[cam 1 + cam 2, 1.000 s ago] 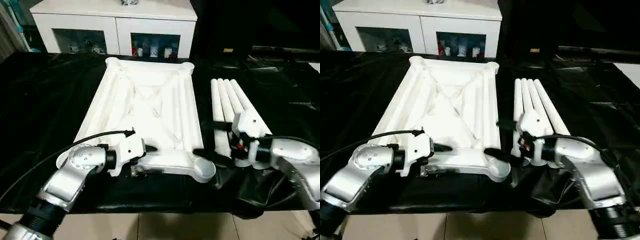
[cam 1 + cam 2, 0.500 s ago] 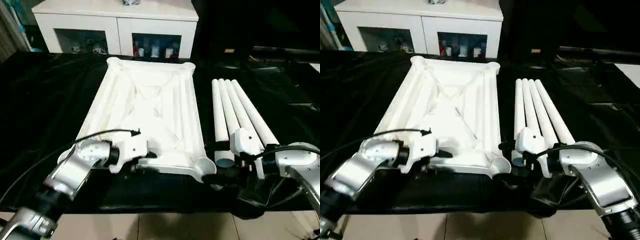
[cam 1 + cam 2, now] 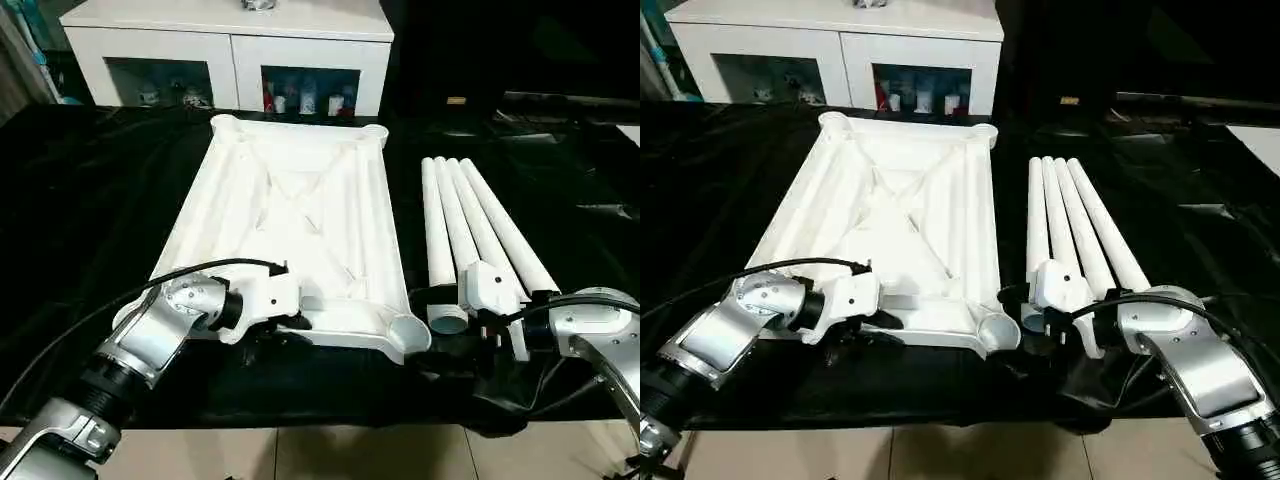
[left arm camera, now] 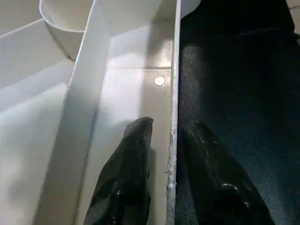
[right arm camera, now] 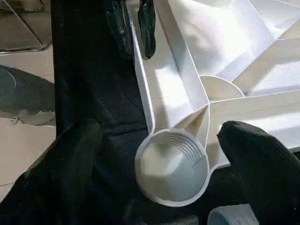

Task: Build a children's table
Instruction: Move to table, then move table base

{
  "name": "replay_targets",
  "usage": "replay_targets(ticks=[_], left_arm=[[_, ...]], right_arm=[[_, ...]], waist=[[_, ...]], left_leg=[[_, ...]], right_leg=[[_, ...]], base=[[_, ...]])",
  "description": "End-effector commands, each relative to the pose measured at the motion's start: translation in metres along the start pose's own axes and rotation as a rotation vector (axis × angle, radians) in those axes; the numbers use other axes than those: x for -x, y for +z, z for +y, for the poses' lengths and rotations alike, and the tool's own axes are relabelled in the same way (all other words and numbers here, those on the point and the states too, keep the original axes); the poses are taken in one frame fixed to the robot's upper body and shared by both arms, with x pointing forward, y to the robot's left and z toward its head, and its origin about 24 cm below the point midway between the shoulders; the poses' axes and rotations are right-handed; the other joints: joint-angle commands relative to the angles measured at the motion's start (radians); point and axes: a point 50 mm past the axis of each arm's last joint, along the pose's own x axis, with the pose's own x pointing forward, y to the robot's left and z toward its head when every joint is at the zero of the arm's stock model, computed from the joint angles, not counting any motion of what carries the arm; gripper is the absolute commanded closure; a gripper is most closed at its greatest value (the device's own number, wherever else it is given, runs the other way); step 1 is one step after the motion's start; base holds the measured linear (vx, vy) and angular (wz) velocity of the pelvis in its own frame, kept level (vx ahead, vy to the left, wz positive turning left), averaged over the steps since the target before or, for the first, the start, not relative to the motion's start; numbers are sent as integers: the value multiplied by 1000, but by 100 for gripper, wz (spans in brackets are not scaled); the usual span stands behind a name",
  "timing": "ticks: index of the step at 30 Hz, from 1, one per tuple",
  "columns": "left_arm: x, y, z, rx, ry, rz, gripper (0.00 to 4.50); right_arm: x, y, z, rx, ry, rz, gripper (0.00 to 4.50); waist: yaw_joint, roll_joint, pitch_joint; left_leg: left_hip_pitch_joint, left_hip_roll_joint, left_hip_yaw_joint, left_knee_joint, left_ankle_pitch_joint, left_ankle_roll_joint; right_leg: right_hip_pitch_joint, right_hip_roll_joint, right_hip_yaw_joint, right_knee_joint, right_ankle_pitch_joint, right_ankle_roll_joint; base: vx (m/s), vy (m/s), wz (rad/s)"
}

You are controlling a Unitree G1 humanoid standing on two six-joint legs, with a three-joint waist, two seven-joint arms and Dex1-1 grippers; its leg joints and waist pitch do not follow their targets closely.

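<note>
Right wrist view: left gripper (image 4: 168,136) clenches the tabletop (image 3: 290,210) rim; right gripper (image 5: 159,154) gapes around a corner socket (image 5: 171,166).

- We see our right gripper (image 5: 154,159) spread wide, one black finger (image 5: 70,154) over the black cloth (image 5: 89,89), the other (image 5: 260,159) beside the table top (image 5: 225,56).
- Between them sits a round corner socket (image 5: 171,168) of the upturned white top, threaded inside.
- Farther along the top's edge rim (image 5: 140,84), our left gripper (image 5: 133,28) straddles that rim, one finger on each side.
- Pale floor (image 5: 23,93) lies beyond the cloth.
- The open end of a leg (image 5: 227,216) peeks near the socket.
</note>
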Motion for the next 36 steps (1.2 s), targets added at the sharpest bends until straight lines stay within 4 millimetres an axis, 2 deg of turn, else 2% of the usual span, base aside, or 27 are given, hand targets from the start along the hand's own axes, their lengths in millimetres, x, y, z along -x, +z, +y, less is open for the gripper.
replay_targets(ticks=[1, 3, 5, 7, 12, 14, 16, 17, 19, 20, 21, 24, 28, 36], left_arm=[[3, -2, 5, 2, 28, 21, 350], [5, -2, 8, 22, 54, 18, 362], [8, -4, 10, 44, 73, 23, 394], [9, -4, 10, 48, 76, 24, 397], [14, -12, 7, 69, 87, 34, 434], [20, -17, 6, 90, 109, 39, 445], [25, -21, 4, 106, 132, 39, 445], [28, -23, 2, 117, 141, 43, 445], [32, -28, 0, 129, 156, 56, 445], [35, -30, -1, 135, 167, 64, 445], [37, -32, -2, 140, 179, 69, 445], [42, -39, -7, 148, 205, 80, 445], [45, -43, -10, 141, 241, 89, 445], [51, -47, -15, 109, 269, 96, 445]], right_arm=[[0, 1, 0, 16, -7, 6, 10], [0, 1, -1, 17, -8, 6, 10], [-1, 0, -1, 19, -8, 6, 10], [-1, 0, -1, 20, -8, 6, 10], [-2, 0, -2, 21, -12, 2, 10], [-3, 0, -2, 23, -17, 1, 10], [-2, 0, -3, 24, -21, 0, 10], [-2, 1, -3, 24, -24, -2, 10], [-2, 1, -4, 25, -27, -3, 10], [-2, 1, -5, 25, -30, -4, 10], [-2, 1, -5, 25, -32, -4, 10], [-6, 2, -9, 25, -58, -20, 10], [-10, 1, -12, 22, -76, -16, 10], [-12, -2, -24, 14, -163, 19, 10]], waist=[[2, 1, -53], [2, -1, -51], [2, -1, -50], [1, -2, -49], [-2, -4, -50], [-6, -5, -52], [-9, -5, -52], [-13, -8, -52], [-22, -7, -51], [-26, -10, -50], [-27, -8, -49], [-31, -11, -46], [-32, -17, -45], [-30, -20, -45]], left_leg=[[-1, 33, 0, -79, -74, 75], [0, 33, 0, -80, -92, 71], [1, 34, 0, -81, -105, 65], [0, 33, 0, -82, -108, 61], [-2, 33, -1, -82, -90, 64], [-7, 33, -3, -81, -73, 68], [-7, 32, -3, -81, -66, 71], [-7, 31, -2, -80, -64, 76], [-10, 30, -3, -80, -66, 82], [-8, 31, -2, -80, -79, 83], [-7, 32, -2, -81, -88, 82], [-7, 32, -2, -83, -102, 77], [-5, 32, 0, -83, -102, 77], [-5, 31, 2, -82, -75, 79]], right_leg=[[48, -60, 32, -61, 33, -299], [47, -61, 32, -63, 3, -296], [46, -61, 32, -65, -22, -292], [45, -61, 32, -67, -42, -285], [46, -61, 32, -66, -36, -278], [50, -63, 32, -62, -13, -280], [50, -61, 31, -61, 2, -282], [49, -60, 31, -60, 9, -286], [50, -60, 30, -61, 7, -288], [48, -60, 30, -64, -15, -288], [47, -60, 30, -66, -37, -285], [43, -60, 30, -68, -82, -280], [41, -58, 30, -69, -93, -270], [39, -58, 31, -65, -67, -267]], base=[[0, 0, 0], [0, 0, 0], [0, 0, 0], [0, 0, 0], [0, 0, 0], [0, 0, 0], [0, 0, 0], [0, 0, 0], [0, 0, 0], [0, 0, 0], [0, 0, 0], [0, 0, 0], [0, 0, 0], [0, 0, 0]])
